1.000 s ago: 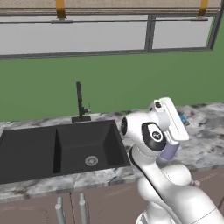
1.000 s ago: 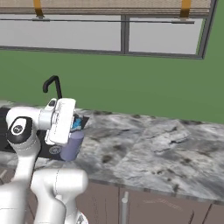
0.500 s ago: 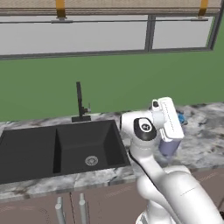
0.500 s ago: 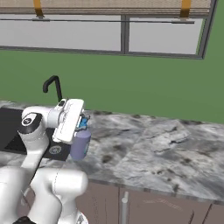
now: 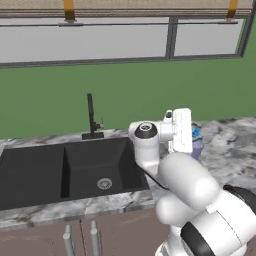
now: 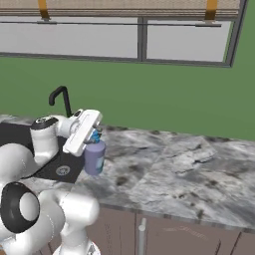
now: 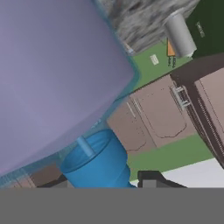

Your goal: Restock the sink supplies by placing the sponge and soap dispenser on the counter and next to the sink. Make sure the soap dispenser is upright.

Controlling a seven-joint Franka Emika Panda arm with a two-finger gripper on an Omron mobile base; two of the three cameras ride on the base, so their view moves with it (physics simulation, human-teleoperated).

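The lavender-grey soap dispenser (image 6: 94, 157) stands upright over the marbled counter (image 6: 164, 164), just right of the black sink (image 5: 75, 167). My gripper (image 6: 93, 137) is shut on its top, around the blue pump (image 6: 95, 133). Whether the bottle's base rests on the stone I cannot tell. From the left base view the white hand covers most of the soap dispenser (image 5: 197, 147). In the hand view the bottle's body (image 7: 57, 78) looms large, with the blue pump (image 7: 98, 164) between my fingers. The sponge is out of view.
A thin black faucet (image 5: 91, 117) rises behind the sink. A taller pale grey cylinder (image 7: 179, 35) stands farther off on the counter. Mauve-brown cabinet fronts (image 6: 164, 234) run below, and a green wall with a window (image 6: 139, 45) lies behind.
The arm's elbow has swung left toward the sink, and the hand now leans more. The soap dispenser has shifted slightly right along the counter in the same grip.
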